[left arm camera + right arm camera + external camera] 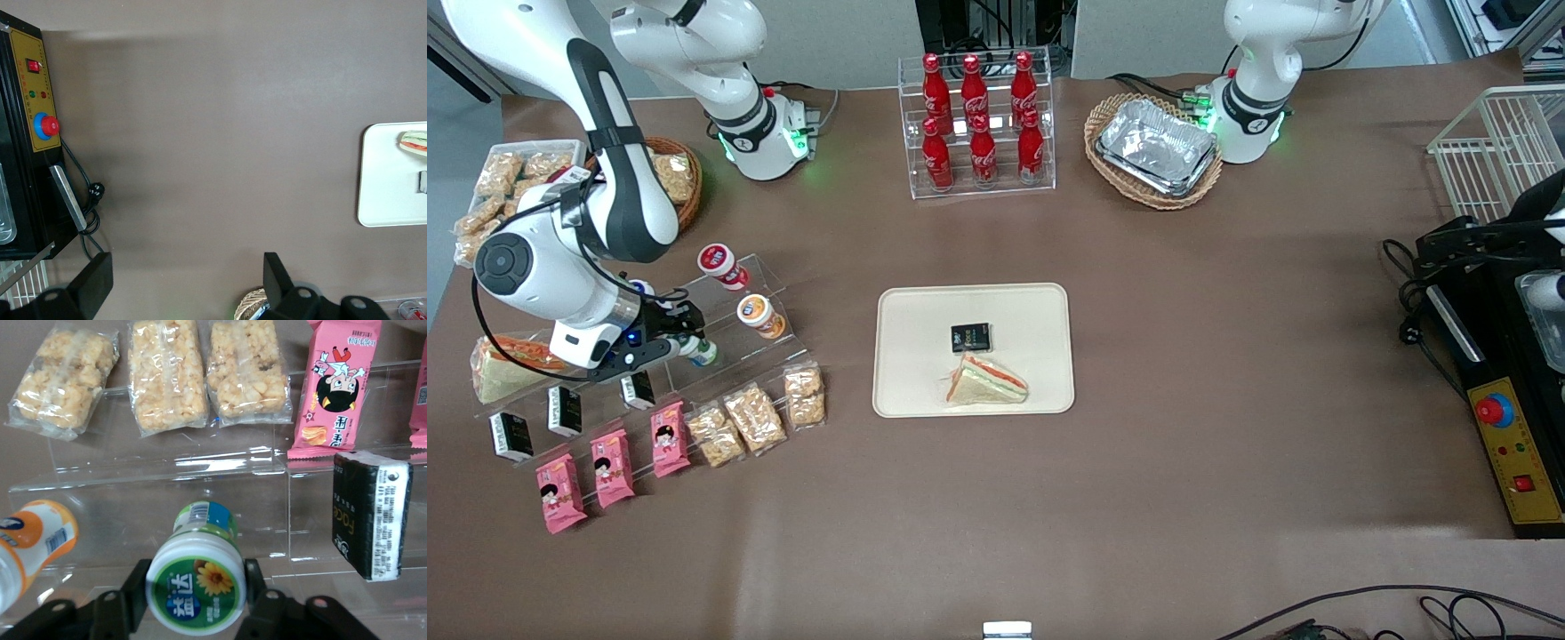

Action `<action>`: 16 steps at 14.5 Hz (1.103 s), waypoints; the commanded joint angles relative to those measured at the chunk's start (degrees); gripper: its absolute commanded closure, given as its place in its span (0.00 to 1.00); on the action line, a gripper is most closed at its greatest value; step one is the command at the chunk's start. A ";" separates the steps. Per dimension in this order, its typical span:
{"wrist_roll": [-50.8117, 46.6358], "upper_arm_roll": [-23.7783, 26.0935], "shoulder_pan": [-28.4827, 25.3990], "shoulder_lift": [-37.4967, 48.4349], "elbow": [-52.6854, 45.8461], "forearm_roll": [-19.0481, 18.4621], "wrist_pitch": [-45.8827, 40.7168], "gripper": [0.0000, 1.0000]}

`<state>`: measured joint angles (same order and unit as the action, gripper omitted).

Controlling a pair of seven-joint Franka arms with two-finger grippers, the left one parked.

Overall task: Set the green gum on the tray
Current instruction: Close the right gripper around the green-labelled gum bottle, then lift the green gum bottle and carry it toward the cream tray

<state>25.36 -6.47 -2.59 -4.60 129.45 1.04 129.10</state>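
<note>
Fingers (137,587) of your gripper (687,342) flank the green gum (197,577), one on each side of its lid and still closing, so you are not yet clamped on the bottle. It stands upright on the clear acrylic stepped stand (769,289) toward the working arm's end of the desk (1227,356), lid facing the wrist camera. That puts you at the grasp stage: the bottle is not yet held or lifted off the shelf.

Your next move, as I judge it, is to finish closing on it and raise it clear of the shelf edge before travelling sideways, since the orange-lidded bottle (760,316) sits just beside it and could be knocked. Then carry it to the tray (907,311) in the middle of the desk. A small black packet (970,337) and a wrapped sandwich (985,380) already lie on it, so aim for a bare patch.

On writing: the gum's lid carries white Chinese characters beside a yellow flower, and a barcode shows on its body. The black box (370,513) next to it reads "face" down its side. A pink snack packet (337,383) shows a cartoon face and Chinese characters. Farther from the front camera, the red bottles (978,120) carry a white script that looks like Coca-Cola.
</note>
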 commanded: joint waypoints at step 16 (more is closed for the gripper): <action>-5.72 1.63 -1.62 1.97 -35.75 3.78 -42.97 0.73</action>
<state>26.89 -6.71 -2.73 -1.46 97.61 1.93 90.34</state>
